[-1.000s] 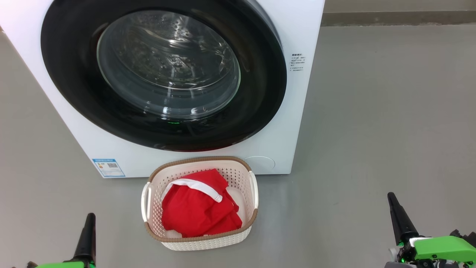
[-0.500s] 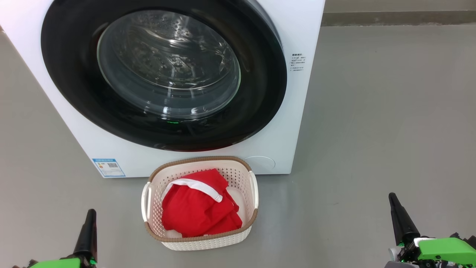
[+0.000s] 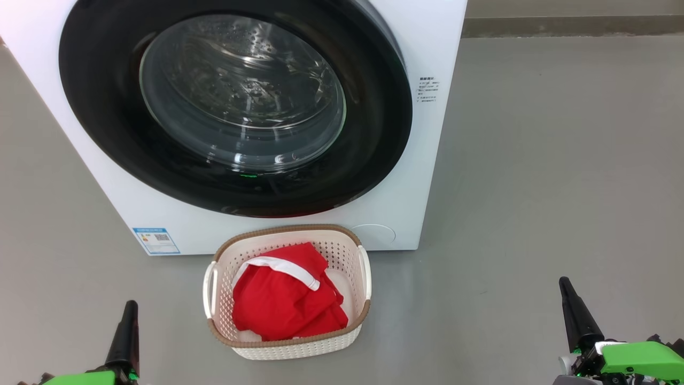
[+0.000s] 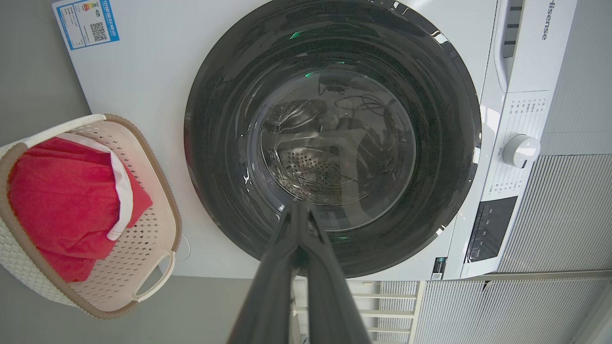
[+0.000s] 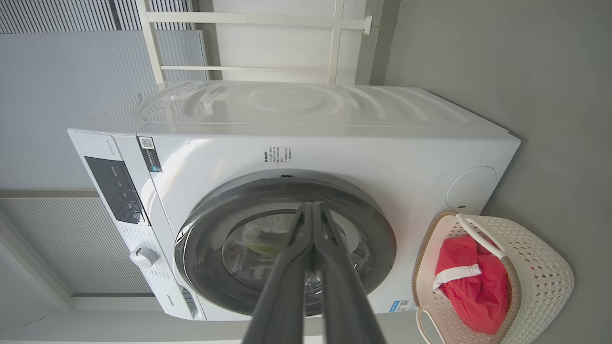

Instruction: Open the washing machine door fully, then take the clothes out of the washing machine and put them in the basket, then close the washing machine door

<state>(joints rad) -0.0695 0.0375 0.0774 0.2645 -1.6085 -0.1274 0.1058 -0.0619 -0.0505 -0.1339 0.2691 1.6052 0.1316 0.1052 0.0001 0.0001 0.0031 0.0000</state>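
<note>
The white washing machine (image 3: pixel 427 160) fills the upper left of the head view, and its round black door (image 3: pixel 374 133) with the glass bowl lies flat against the front. On the floor just in front stands the cream basket (image 3: pixel 299 347), holding the red clothes (image 3: pixel 283 305) with a white trim band. My left gripper (image 3: pixel 130 307) is shut at the lower left, well apart from the basket. My right gripper (image 3: pixel 562 282) is shut at the lower right, holding nothing. Both wrist views look at the door (image 4: pixel 215 143) (image 5: pixel 201 239) past closed fingers, with the basket (image 4: pixel 158 224) (image 5: pixel 540 277) beside it.
Grey floor (image 3: pixel 534 187) stretches wide to the right of the machine. A wall base runs along the far edge (image 3: pixel 572 24). The control panel and white knob (image 4: pixel 521 150) sit on the machine's upper front. Ribbed wall panels (image 4: pixel 564 215) stand behind it.
My grippers have stayed almost still; door, basket and clothes have not moved.
</note>
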